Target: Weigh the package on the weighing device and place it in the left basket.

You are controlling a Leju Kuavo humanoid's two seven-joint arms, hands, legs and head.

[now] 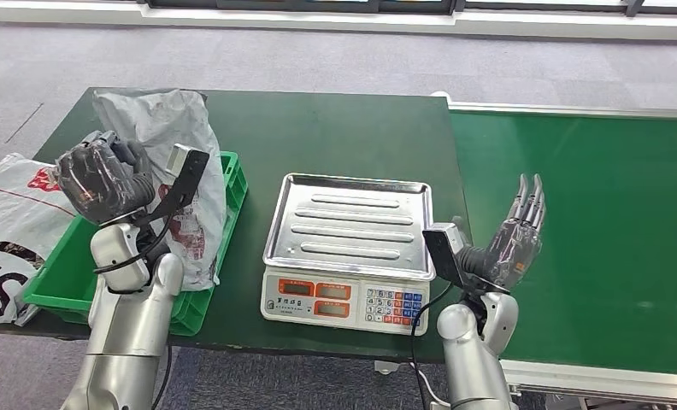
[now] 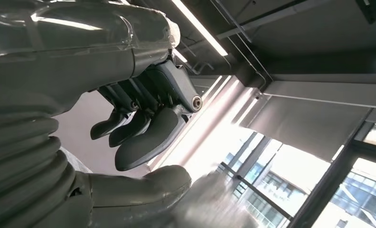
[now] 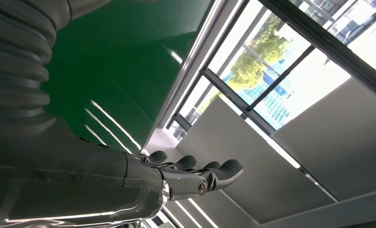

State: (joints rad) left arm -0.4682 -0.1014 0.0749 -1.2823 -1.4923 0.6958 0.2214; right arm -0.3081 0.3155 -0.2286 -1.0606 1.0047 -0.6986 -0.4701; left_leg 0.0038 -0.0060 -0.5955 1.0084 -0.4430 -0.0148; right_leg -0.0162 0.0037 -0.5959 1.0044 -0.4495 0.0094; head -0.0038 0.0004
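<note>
— Head view first: where's the package [image 1: 171,162]?
— Standing in the green basket [image 1: 232,184], left of the scale [image 1: 350,249], leaning on its right wall.
— Left hand [image 1: 103,178]?
— Raised beside the package, fingers curled in; whether they pinch the plastic, I cannot tell.
— Right hand [image 1: 516,239]?
— Upright beside the scale, over the green belt [image 1: 609,222], fingers straight and held close together, holding nothing.
</note>
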